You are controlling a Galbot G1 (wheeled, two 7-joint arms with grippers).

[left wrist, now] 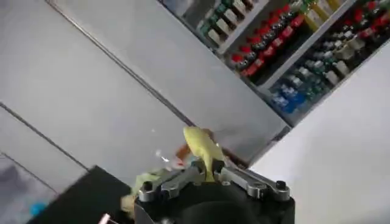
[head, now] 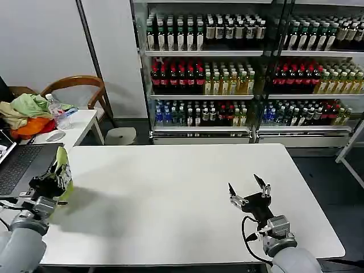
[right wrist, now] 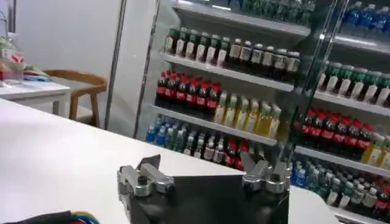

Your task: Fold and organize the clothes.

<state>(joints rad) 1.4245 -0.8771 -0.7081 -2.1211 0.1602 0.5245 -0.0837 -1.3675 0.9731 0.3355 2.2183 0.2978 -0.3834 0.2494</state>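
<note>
My left gripper (head: 53,177) hovers at the left edge of the white table (head: 170,199), shut on a bunched fold of the lime yellow-green clothes (head: 63,166). In the left wrist view the cloth (left wrist: 203,146) sticks up from between the closed fingers of that gripper (left wrist: 211,171). More of it shows below the gripper in the head view. My right gripper (head: 243,184) stands open a little above the table's front right, with nothing between its fingers. In the right wrist view it (right wrist: 200,162) is empty too.
A side table at the far left holds a heap of pale green, orange and beige garments (head: 27,114) and a water bottle (head: 57,111). A laptop (head: 20,165) lies beside my left arm. A wooden chair (head: 79,85) and drink shelves (head: 239,74) stand behind.
</note>
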